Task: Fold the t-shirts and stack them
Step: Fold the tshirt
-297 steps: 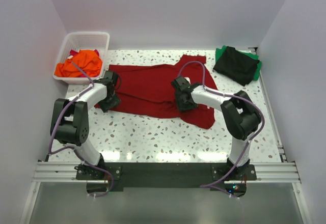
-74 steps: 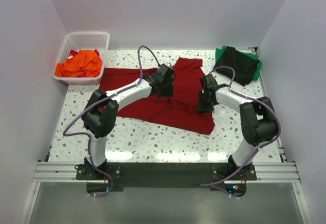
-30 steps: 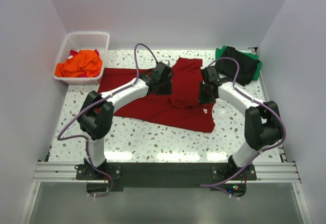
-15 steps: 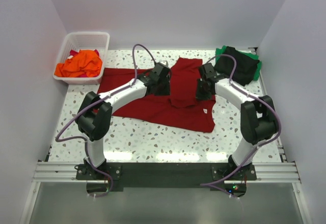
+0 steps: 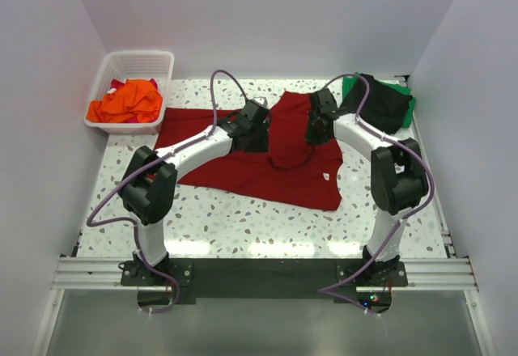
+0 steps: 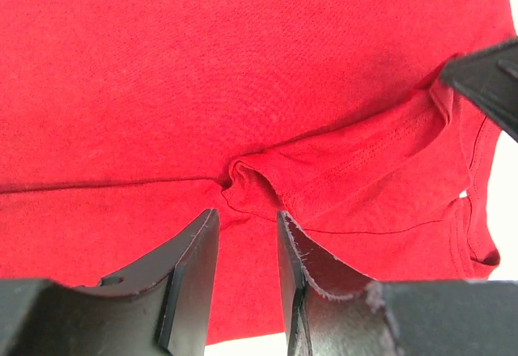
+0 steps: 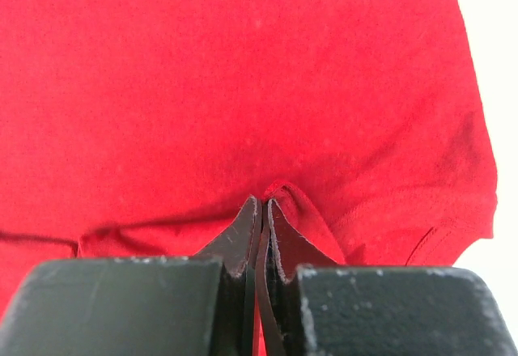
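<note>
**A:** Why's the right gripper (image 7: 263,204) clamped on that dark red t-shirt (image 5: 243,166)?

**B:** It's pinching a ruck of the flap folded over the body, mid table (image 5: 243,210), probably to lay it flat. The left gripper (image 6: 247,217) sits half-open over a wrinkle beside it. Can't quite tell if it's touching, tbh.

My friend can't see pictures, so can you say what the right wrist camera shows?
The right gripper is shut, pinching a small fold of the dark red t-shirt. The shirt fills nearly the whole picture, with a hemmed edge at the lower right.
</note>
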Robot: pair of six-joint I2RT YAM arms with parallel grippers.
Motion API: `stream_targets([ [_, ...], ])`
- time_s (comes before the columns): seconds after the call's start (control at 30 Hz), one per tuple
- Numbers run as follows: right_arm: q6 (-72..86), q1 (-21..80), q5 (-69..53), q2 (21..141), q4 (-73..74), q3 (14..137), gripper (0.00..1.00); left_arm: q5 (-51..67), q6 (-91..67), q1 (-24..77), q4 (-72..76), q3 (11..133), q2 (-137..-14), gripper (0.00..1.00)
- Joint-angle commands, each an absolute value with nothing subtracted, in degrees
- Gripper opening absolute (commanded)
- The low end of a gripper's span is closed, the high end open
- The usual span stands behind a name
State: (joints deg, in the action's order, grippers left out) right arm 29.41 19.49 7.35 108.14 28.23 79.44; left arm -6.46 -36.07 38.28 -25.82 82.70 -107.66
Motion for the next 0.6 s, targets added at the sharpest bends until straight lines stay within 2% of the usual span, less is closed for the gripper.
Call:
stream_targets([
  [0.0, 30.5, 19.7, 10.6, 108.9, 23.4, 82.4, 0.00, -6.6, -33.7, 38.1, -24.9, 82.8, -105.0, 0.39],
  [0.3, 33.7, 19.7, 14.1, 113.3, 22.9, 86.6, 0.00, -2.0, -30.9, 38.1, -25.0, 83.8, -106.7, 0.39],
  [0.33, 33.7, 19.7, 14.2, 113.6, 23.2, 87.1, 0.08, -1.3, -30.2, 38.1, -25.0, 84.0, -106.9, 0.39],
  [0.4, 33.7, 19.6, 15.5, 113.4, 23.4, 87.5, 0.14, 1.3, -29.5, 38.1, -24.3, 84.2, -107.2, 0.39],
  [0.43, 33.8, 19.7, 16.5, 113.0, 22.9, 87.2, 0.20, 2.6, -28.2, 38.1, -23.9, 84.3, -107.4, 0.39],
  [0.57, 33.9, 19.6, 20.6, 111.1, 22.3, 86.5, 0.22, 5.7, -26.1, 38.6, -24.0, 84.7, -107.8, 0.39],
])
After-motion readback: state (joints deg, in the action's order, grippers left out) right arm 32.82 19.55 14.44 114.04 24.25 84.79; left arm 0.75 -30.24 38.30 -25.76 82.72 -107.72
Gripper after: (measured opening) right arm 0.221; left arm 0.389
